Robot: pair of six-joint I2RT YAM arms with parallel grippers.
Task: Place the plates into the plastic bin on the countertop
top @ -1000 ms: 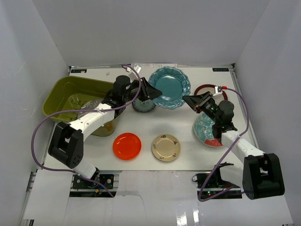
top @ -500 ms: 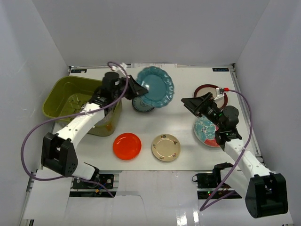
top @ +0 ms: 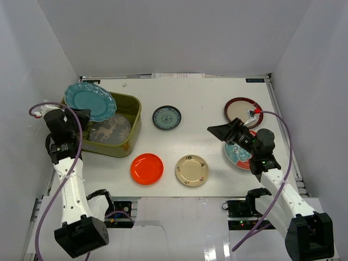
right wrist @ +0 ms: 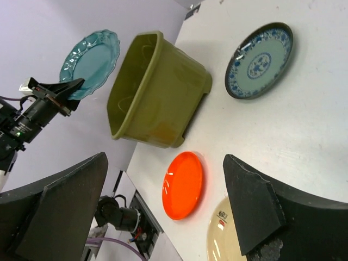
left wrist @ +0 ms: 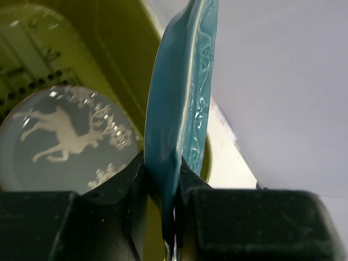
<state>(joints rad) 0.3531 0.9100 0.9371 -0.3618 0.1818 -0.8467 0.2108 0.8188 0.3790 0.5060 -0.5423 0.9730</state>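
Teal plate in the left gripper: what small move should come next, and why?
Probably lower the teal plate down into the bin before letting go. The left gripper is shut on the plate's rim, holding it tilted above the bin's far left corner, and the deer plate lying flat inside looks ready to take another on top.

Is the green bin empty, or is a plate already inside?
Not empty: the bin holds a grey deer plate flat on its floor.
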